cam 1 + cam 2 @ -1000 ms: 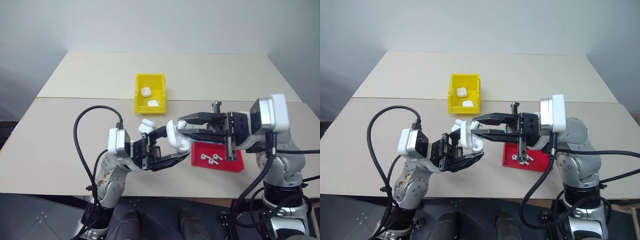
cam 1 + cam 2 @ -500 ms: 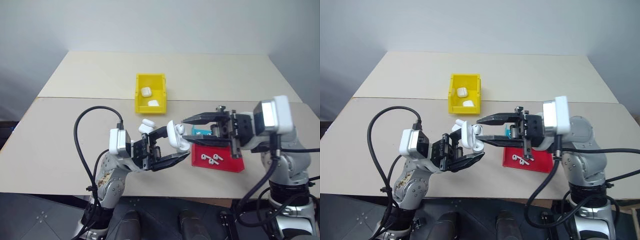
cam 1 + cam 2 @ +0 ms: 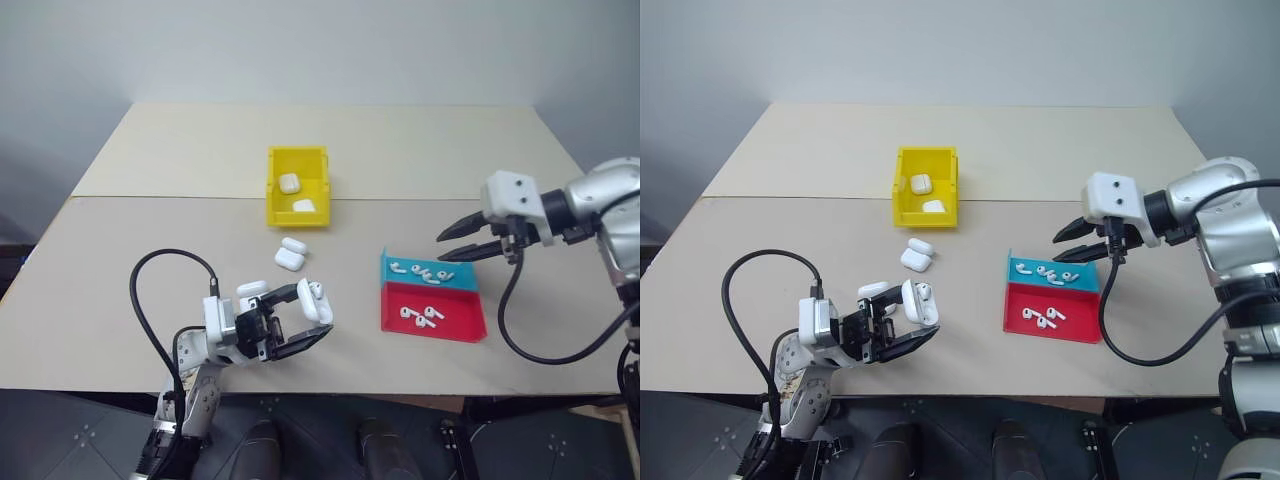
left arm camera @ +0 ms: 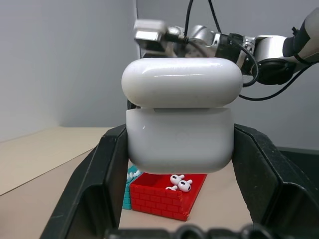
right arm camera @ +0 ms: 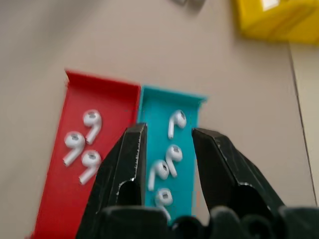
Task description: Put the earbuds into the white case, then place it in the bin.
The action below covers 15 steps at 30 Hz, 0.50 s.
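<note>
left wrist view: left end effector (image 4: pixel 180 164) tight around white case (image 4: pixel 180 119)

A robot test bench in a lab-like room is suggested. Two plain beige tables (image 3: pixel 420 150) are set end to end, with a seam between them, against a bare grey wall (image 3: pixel 320 45). Nothing homely is seen: only a small yellow bin (image 3: pixel 298 186), a red-and-blue tray (image 3: pixel 432 304) of earbuds (image 3: pixel 421 316) and a few white cases (image 3: pixel 291 253) are laid out, sparsely and neatly, as for a trial. Loose black cables (image 3: pixel 150 300) are run along the arms.
</note>
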Each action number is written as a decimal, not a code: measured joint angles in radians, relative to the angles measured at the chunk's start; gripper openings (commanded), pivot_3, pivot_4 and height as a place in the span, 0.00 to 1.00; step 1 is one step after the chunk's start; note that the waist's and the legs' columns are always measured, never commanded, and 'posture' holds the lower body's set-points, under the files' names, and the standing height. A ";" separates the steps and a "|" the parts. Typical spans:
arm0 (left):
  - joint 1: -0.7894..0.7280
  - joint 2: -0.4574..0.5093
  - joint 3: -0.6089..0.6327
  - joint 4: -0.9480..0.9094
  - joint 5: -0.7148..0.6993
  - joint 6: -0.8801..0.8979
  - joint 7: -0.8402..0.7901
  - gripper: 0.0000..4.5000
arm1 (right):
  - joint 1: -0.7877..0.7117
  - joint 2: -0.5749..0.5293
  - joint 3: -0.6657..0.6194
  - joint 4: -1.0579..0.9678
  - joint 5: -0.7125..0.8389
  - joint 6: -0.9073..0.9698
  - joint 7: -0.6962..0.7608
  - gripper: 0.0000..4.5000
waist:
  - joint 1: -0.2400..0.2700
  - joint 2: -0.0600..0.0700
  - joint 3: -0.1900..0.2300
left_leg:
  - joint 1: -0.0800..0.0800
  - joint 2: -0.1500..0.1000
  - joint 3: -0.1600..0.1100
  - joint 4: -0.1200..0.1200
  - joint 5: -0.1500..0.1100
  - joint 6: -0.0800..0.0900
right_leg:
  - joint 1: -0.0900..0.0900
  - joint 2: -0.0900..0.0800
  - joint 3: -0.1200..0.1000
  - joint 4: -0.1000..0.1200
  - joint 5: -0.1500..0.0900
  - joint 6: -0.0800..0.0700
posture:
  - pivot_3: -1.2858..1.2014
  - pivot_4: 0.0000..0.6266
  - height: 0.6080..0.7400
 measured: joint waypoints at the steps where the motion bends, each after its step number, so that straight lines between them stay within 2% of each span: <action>1: 0.002 -0.010 0.000 -0.008 0.007 -0.005 0.015 0.62 | -0.024 0.004 0.030 0.050 -0.050 -0.055 0.002 0.40 | 0.000 0.000 0.000 | 0.000 0.000 0.000 0.000 0.000 0.000 | 0.000 0.000 0.000 0.000 0.000 0.000 | 0.52 0.24 1.00; 4: 0.012 -0.037 -0.011 -0.040 0.025 -0.011 0.065 0.62 | -0.081 0.040 0.109 0.166 -0.178 -0.205 0.000 0.40 | 0.001 0.000 0.000 | 0.000 0.000 0.000 0.000 0.000 0.000 | 0.000 0.000 0.000 -0.001 0.000 0.000 | 0.52 0.24 1.00; 9: 0.027 -0.040 -0.036 -0.078 0.035 -0.011 0.098 0.62 | -0.127 0.086 0.193 0.294 -0.303 -0.378 0.003 0.40 | 0.001 0.001 0.001 | 0.000 0.000 0.000 0.000 0.000 0.000 | 0.000 0.000 0.000 0.000 0.001 -0.001 | 0.52 0.24 1.00; 15: 0.036 -0.039 -0.043 -0.082 0.041 -0.014 0.115 0.62 | -0.174 0.151 0.237 0.430 -0.407 -0.468 -0.016 0.40 | 0.000 0.001 0.001 | 0.001 0.000 0.000 0.000 0.000 0.000 | 0.001 0.000 0.000 0.000 0.001 -0.001 | 0.52 0.24 1.00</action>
